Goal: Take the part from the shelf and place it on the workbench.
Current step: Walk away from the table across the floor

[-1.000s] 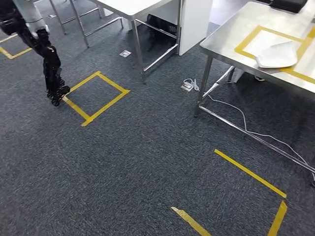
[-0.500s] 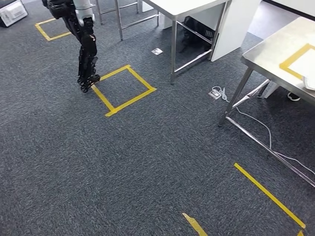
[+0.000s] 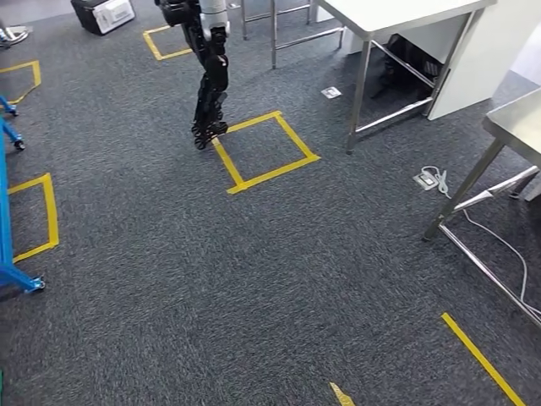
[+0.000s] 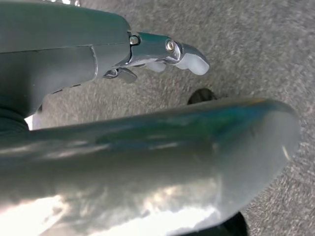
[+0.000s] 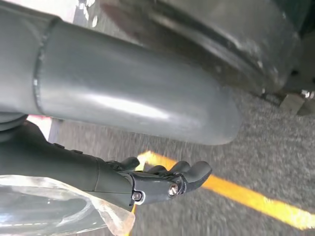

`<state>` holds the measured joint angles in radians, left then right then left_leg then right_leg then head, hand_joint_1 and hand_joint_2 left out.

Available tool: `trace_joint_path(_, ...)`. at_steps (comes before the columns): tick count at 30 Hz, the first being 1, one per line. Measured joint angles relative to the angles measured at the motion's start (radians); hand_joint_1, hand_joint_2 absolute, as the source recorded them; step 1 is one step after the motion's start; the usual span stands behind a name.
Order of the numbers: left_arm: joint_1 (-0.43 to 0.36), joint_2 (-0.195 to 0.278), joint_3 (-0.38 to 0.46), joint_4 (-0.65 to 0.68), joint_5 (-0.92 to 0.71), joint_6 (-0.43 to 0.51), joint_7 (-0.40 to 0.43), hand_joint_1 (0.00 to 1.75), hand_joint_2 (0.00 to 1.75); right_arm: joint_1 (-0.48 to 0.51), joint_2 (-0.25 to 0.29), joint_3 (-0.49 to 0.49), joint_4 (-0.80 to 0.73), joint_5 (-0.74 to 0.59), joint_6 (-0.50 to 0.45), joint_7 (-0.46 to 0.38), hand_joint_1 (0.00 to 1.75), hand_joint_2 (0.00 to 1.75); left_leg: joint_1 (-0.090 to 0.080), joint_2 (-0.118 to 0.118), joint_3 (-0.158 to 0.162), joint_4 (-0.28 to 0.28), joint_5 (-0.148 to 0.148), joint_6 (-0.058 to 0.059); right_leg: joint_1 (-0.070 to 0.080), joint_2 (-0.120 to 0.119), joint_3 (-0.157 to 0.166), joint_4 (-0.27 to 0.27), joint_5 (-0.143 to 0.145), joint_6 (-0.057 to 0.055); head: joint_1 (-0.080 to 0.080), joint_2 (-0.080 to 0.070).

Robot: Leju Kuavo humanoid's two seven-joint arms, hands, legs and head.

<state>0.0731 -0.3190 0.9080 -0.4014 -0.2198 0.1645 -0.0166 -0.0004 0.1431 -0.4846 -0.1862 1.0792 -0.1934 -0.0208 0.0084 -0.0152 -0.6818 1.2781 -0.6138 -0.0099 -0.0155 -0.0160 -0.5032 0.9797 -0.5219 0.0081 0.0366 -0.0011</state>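
Note:
My left hand hangs over plain grey carpet with its fingers stretched out and nothing in them. My right hand hangs above a yellow tape line, fingers slightly bent and apart, holding nothing. In the head view a silver arm ending in a black hand hangs at the far left corner of a yellow taped square, also holding nothing. The corner of the steel workbench shows at the right edge.
A white table on metal legs stands behind the square. A blue frame on castors is at the left edge. Cables and a floor socket lie by the workbench leg. A black case sits at the back left.
The whole view has swung left: the workbench with the white part slid out to the right and the blue frame came in. The hanging arm stayed at the same tape corner.

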Motion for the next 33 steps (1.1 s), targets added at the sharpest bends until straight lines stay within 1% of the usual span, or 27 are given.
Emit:
trace_joint_path(1,0.0,0.0,0.001,0.002,-0.002,-0.003,0.0,0.0,0.0,0.001,-0.001,0.0,0.0,0.004,-0.001,0.0,0.0,0.0,0.002,0.005,-0.011,0.022,0.001,-0.002,0.001,-0.017,0.001,0.0,-0.002,-0.001,0.0,0.0)
trace_joint_path(2,0.0,0.0,0.001,0.004,-0.003,-0.006,-0.001,0.0,0.0,0.0,-0.002,0.0,0.0,0.007,-0.001,0.0,0.0,0.0,0.004,0.009,0.0,0.003,0.022,-0.003,0.002,-0.031,0.002,0.0,-0.005,0.0,0.0,0.0)
trace_joint_path(3,-0.001,0.0,0.002,0.006,-0.004,-0.009,-0.001,0.0,0.0,-0.001,-0.003,0.0,0.0,0.01,-0.001,0.0,0.0,0.0,0.004,0.018,0.029,-0.054,0.057,-0.002,0.003,-0.044,0.006,0.0,-0.009,0.001,0.0,0.0)
trace_joint_path(5,-0.004,0.0,0.004,0.012,-0.006,-0.009,-0.003,0.0,0.0,-0.001,-0.005,0.0,0.0,0.012,-0.003,-0.002,0.0,0.0,-0.001,0.068,0.102,-0.193,0.11,0.005,0.006,-0.067,0.014,0.001,-0.018,0.01,-0.001,0.0)
trace_joint_path(7,-0.007,0.0,0.007,0.019,-0.012,-0.003,-0.003,0.0,0.0,0.0,-0.006,0.0,0.0,0.014,-0.007,-0.002,0.0,0.0,-0.009,0.101,0.134,-0.257,0.118,0.016,0.01,-0.086,0.019,0.001,-0.026,0.021,0.0,0.0)
trace_joint_path(9,-0.009,0.001,0.01,0.024,-0.017,0.003,-0.003,0.0,0.0,-0.004,-0.006,0.0,0.0,0.016,-0.011,0.0,0.0,0.0,-0.012,0.084,0.132,-0.262,0.117,0.028,0.011,-0.103,0.031,-0.001,-0.03,0.031,0.0,0.0)
trace_joint_path(10,-0.009,0.001,0.012,0.025,-0.019,0.007,-0.002,0.0,0.0,-0.007,-0.006,0.0,0.0,0.016,-0.011,0.002,0.0,0.0,-0.011,0.072,0.132,-0.266,0.12,0.035,0.009,-0.092,0.033,0.004,-0.037,0.036,0.001,0.0)
trace_joint_path(12,-0.012,0.001,0.017,0.029,-0.019,0.011,0.001,0.0,0.0,-0.008,-0.006,0.0,0.0,0.016,-0.012,0.005,0.0,0.0,-0.006,0.049,0.133,-0.274,0.127,0.047,0.005,-0.038,0.006,0.067,-0.078,0.042,0.006,0.0)
trace_joint_path(13,-0.014,0.002,0.018,0.03,-0.019,0.012,0.003,0.0,0.0,-0.007,-0.006,0.0,0.0,0.016,-0.013,0.007,0.0,0.0,-0.006,0.038,0.132,-0.274,0.129,0.051,0.004,-0.008,-0.027,0.132,-0.111,0.044,0.01,0.0)
trace_joint_path(14,-0.016,0.002,0.02,0.032,-0.019,0.013,0.005,0.0,0.0,-0.006,-0.006,0.0,0.0,0.015,-0.013,0.008,0.0,0.0,-0.006,0.025,0.131,-0.274,0.13,0.053,0.004,0.007,-0.067,0.207,-0.141,0.045,0.011,0.0)
trace_joint_path(15,-0.018,0.002,0.021,0.034,-0.019,0.015,0.006,0.0,0.0,-0.005,-0.006,0.0,0.0,0.015,-0.013,0.009,0.0,0.0,-0.006,0.011,0.131,-0.274,0.13,0.053,0.004,0.013,-0.104,0.272,-0.159,0.045,0.012,0.0)
trace_joint_path(16,-0.019,0.003,0.023,0.035,-0.019,0.016,0.006,0.0,0.0,-0.003,-0.006,0.0,0.0,0.015,-0.013,0.011,0.0,0.0,-0.007,-0.004,0.132,-0.274,0.129,0.053,0.004,0.015,-0.128,0.304,-0.156,0.046,0.012,0.0)
trace_joint_path(17,-0.02,0.003,0.025,0.037,-0.019,0.017,0.007,0.0,0.0,-0.001,-0.006,0.0,0.0,0.015,-0.013,0.011,0.0,0.0,-0.007,-0.019,0.133,-0.274,0.129,0.053,0.003,0.016,-0.134,0.296,-0.133,0.046,0.012,0.0)
trace_joint_path(18,-0.021,0.003,0.025,0.038,-0.019,0.018,0.007,0.0,0.0,0.0,-0.006,0.0,0.0,0.015,-0.013,0.012,0.0,0.0,-0.006,-0.035,0.136,-0.274,0.128,0.052,0.002,0.021,-0.12,0.246,-0.092,0.046,0.012,0.0)
trace_joint_path(19,-0.022,0.003,0.026,0.039,-0.019,0.019,0.007,0.0,0.0,0.0,-0.006,0.0,0.0,0.015,-0.013,0.012,0.0,0.0,-0.005,-0.05,0.138,-0.273,0.127,0.049,-0.001,0.039,-0.094,0.175,-0.048,0.046,0.012,0.0)
trace_joint_path(20,-0.024,0.003,0.026,0.04,-0.019,0.019,0.007,0.0,0.0,0.001,-0.006,0.0,0.0,0.015,-0.013,0.012,0.0,0.0,-0.006,-0.064,0.138,-0.269,0.125,0.045,-0.005,0.068,-0.067,0.105,-0.018,0.046,0.012,0.0)
trace_joint_path(21,-0.025,0.004,0.026,0.041,-0.019,0.019,0.007,0.0,0.0,0.001,-0.006,0.0,0.001,0.015,-0.013,0.012,0.0,0.0,-0.007,-0.077,0.135,-0.266,0.123,0.04,-0.009,0.093,-0.047,0.055,-0.001,0.045,0.012,0.0)
trace_joint_path(22,-0.026,0.004,0.026,0.041,-0.019,0.019,0.007,0.0,0.0,0.001,-0.006,0.0,0.002,0.015,-0.014,0.012,0.0,0.0,-0.007,-0.088,0.131,-0.264,0.123,0.033,-0.01,0.112,-0.035,0.031,0.001,0.042,0.012,0.0)
trace_joint_path(23,-0.027,0.005,0.028,0.042,-0.019,0.019,0.007,0.0,0.0,0.001,-0.006,0.0,0.002,0.015,-0.014,0.012,0.0,0.0,-0.006,-0.1,0.126,-0.263,0.125,0.026,-0.01,0.115,-0.03,0.026,-0.003,0.038,0.011,0.0)
trace_joint_path(24,-0.027,0.006,0.03,0.043,-0.019,0.019,0.007,0.0,0.0,0.0,-0.006,0.0,0.002,0.015,-0.014,0.012,0.0,0.0,-0.003,-0.112,0.122,-0.264,0.127,0.02,-0.009,0.103,-0.028,0.025,-0.002,0.031,0.011,0.0)
trace_joint_path(25,-0.027,0.006,0.032,0.044,-0.019,0.019,0.007,0.0,0.0,-0.001,-0.006,0.0,0.002,0.015,-0.014,0.011,0.0,0.0,-0.002,-0.11,0.119,-0.261,0.126,0.015,-0.008,0.089,-0.024,0.023,0.001,0.024,0.011,0.0)
trace_joint_path(27,-0.03,0.007,0.037,0.048,-0.019,0.02,0.007,0.0,0.0,0.0,-0.006,0.0,0.002,0.014,-0.014,0.01,0.0,0.0,-0.003,-0.067,0.097,-0.212,0.094,0.007,-0.008,0.058,-0.02,0.017,0.004,0.009,0.006,0.0)
trace_joint_path(29,-0.036,0.008,0.04,0.053,-0.02,0.021,0.005,0.0,0.0,0.002,-0.006,0.0,0.002,0.014,-0.016,0.009,0.0,0.0,-0.003,-0.012,0.041,-0.088,0.028,0.001,-0.004,0.024,-0.018,0.016,0.001,0.001,0.001,0.0)
trace_joint_path(30,-0.039,0.009,0.041,0.057,-0.021,0.022,0.003,0.0,0.0,0.003,-0.006,0.0,0.002,0.014,-0.017,0.009,0.0,0.0,-0.002,-0.001,0.011,-0.024,0.002,-0.001,-0.002,0.007,-0.018,0.016,0.0,-0.002,0.001,0.0)
trace_joint_path(31,-0.041,0.01,0.043,0.06,-0.021,0.023,-0.001,0.0,0.0,0.004,-0.007,-0.001,0.002,0.014,-0.018,0.009,0.0,0.0,-0.001,0.003,-0.006,0.017,-0.008,-0.003,0.0,-0.01,-0.018,0.016,-0.002,-0.003,0.001,0.0)
trace_joint_path(32,-0.043,0.011,0.045,0.065,-0.022,0.024,-0.004,0.0,0.0,0.003,-0.007,-0.001,0.002,0.014,-0.02,0.008,0.0,0.0,-0.001,0.006,-0.006,0.02,0.002,-0.002,0.002,-0.024,-0.016,0.016,-0.003,-0.004,0.001,0.0)
trace_joint_path(33,-0.045,0.012,0.048,0.069,-0.022,0.025,-0.008,0.0,0.0,0.002,-0.007,-0.001,0.002,0.014,-0.021,0.006,0.0,0.0,-0.001,0.01,0.015,-0.017,0.029,0.0,0.003,-0.037,-0.014,0.016,-0.005,-0.003,0.001,0.0)
